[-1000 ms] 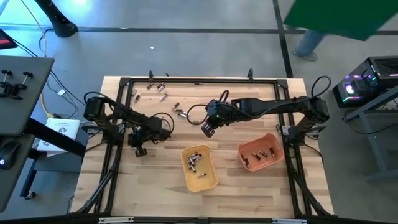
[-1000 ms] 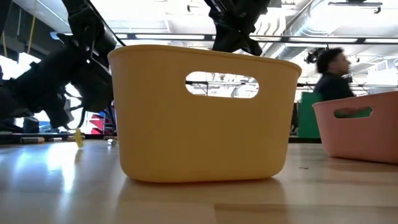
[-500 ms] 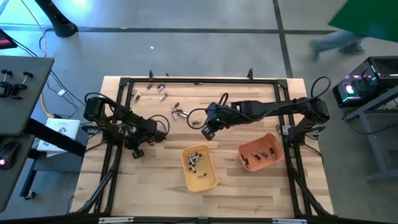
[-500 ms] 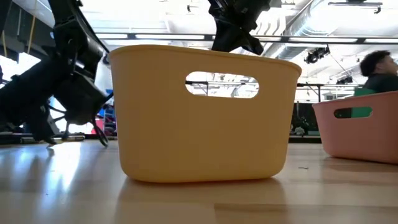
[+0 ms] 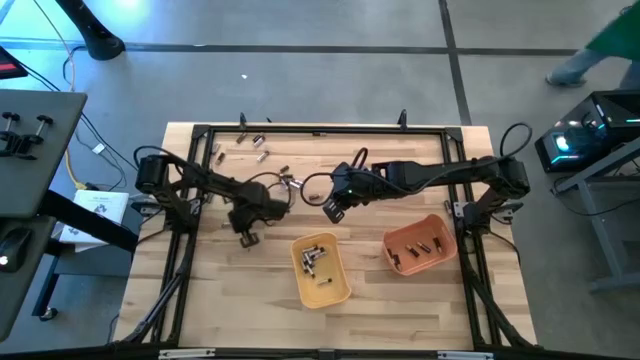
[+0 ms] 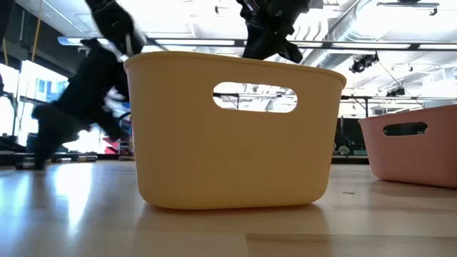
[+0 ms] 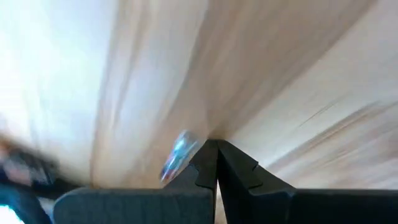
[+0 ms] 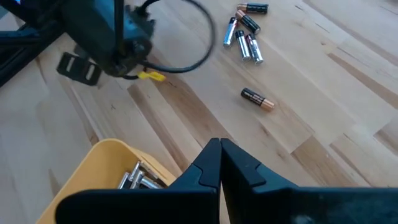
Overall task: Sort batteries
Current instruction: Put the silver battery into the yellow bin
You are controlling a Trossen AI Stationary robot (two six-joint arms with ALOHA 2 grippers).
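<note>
Loose batteries (image 5: 290,182) lie on the wooden table near its far left, with more (image 5: 240,143) farther back. In the right wrist view a small cluster (image 8: 245,31) and a single coppery cell (image 8: 257,98) show. The yellow tray (image 5: 320,268) and the orange tray (image 5: 420,245) each hold a few cells. My left gripper (image 5: 246,239) is shut, low over bare wood to the left of the yellow tray. A blurred silvery streak (image 7: 177,155) shows beside its tips; I cannot tell what it is. My right gripper (image 5: 330,213) is shut and hangs above the table, beyond the yellow tray.
A black frame (image 5: 320,130) runs around the table's edges. In the low view the yellow tray (image 6: 228,135) fills the middle, with the orange tray (image 6: 414,150) to its right. Bare wood lies in front of the trays. A person in green (image 5: 610,40) walks beyond the far right corner.
My left gripper has swung toward the table's right edge, closer to the yellow tray, staying shut and low. My right gripper has kept still. The person in green has walked off to the right behind the table.
</note>
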